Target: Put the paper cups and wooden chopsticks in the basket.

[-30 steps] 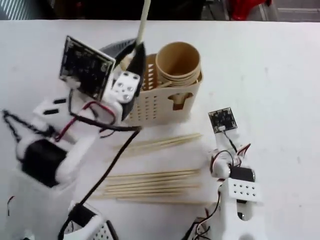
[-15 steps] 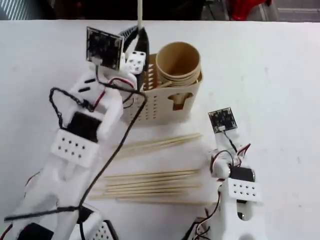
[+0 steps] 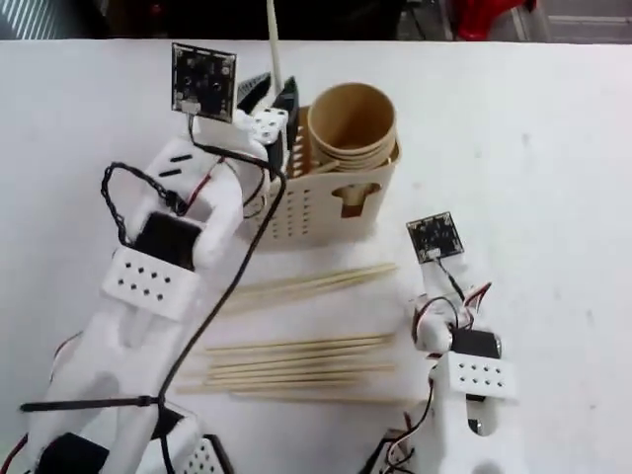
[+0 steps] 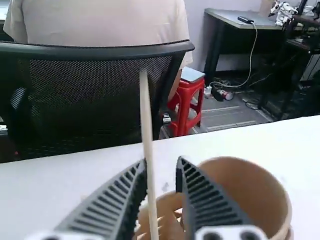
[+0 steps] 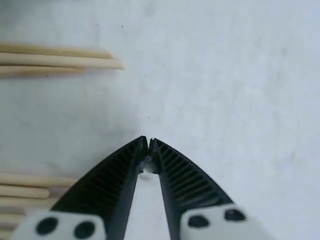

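A cream perforated basket point(image 3: 326, 212) holds nested paper cups point(image 3: 352, 123) at the table's middle back. My left gripper point(image 3: 272, 99) hovers over the basket's left end, open. A wooden chopstick point(image 3: 274, 44) stands upright between its jaws. In the left wrist view that chopstick point(image 4: 146, 150) leans on one finger, with a gap to the other, beside a cup point(image 4: 250, 195). Several chopsticks point(image 3: 296, 360) lie in front of the basket, with a smaller bunch point(image 3: 316, 281) nearer it. My right gripper point(image 5: 149, 141) is shut, empty, pointing down at the table beside chopstick ends point(image 5: 60, 61).
The right arm point(image 3: 464, 355) stands at the right end of the loose chopsticks, its camera board point(image 3: 434, 237) up. The left arm point(image 3: 158, 276) stretches across the left of the table. White table to the right of the basket is bare.
The left arm has stretched forward and brought its gripper over the basket's left end. The chopstick has turned from tilted to upright, and the jaws have parted. The right arm stayed put.
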### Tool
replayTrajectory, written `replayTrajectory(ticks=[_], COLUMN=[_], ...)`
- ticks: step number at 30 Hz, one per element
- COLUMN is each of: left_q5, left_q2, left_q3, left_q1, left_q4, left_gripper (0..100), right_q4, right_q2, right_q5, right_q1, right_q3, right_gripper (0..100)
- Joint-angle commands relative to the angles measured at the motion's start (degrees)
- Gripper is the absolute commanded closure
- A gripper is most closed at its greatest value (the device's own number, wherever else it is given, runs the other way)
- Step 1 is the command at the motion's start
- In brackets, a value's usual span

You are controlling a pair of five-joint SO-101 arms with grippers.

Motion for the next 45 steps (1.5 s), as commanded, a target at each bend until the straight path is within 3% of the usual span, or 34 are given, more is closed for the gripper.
replayTrajectory(ticks=[1,5,12,19,22,24,30,37,45], left_q5=[0.53,0.44,-0.70,-16.70,-23.12,-31.12,-39.65,-44.92,-45.80], left_q2=[-0.13,-0.22,-0.22,-0.31,-2.95,-6.55,-15.78,-15.34,6.02], left_q3=[-6.33,-13.01,-29.71,-30.68,-27.16,-22.59,-0.88,23.82,22.68], left_q1=[-1.89,-2.33,-2.33,-1.89,-0.66,2.42,10.59,11.74,4.09], left_q4=[3.69,14.24,42.90,64.97,70.68,72.97,69.98,43.34,28.31], left_gripper=[88,88,89,89,89,89,89,88,86], right_q4=[-1.01,-1.01,-0.92,-0.92,-0.92,-0.92,-0.92,-0.92,-0.92], right_q2=[-0.92,-0.92,-0.92,-0.92,-0.92,-0.92,-0.84,-0.66,-0.84], right_q5=[0.09,0.09,0.09,0.09,0.09,0.09,0.09,0.09,0.09], right_q1=[-0.48,-0.40,-0.40,-0.40,-0.40,-0.40,-0.48,-0.48,-0.57], right_q3=[-0.26,-0.26,-0.26,-0.26,-0.26,-0.26,-0.26,-0.26,-0.26], right_gripper=[98.1,98.1,98.1,98.1,98.1,98.1,98.1,98.1,98.1])
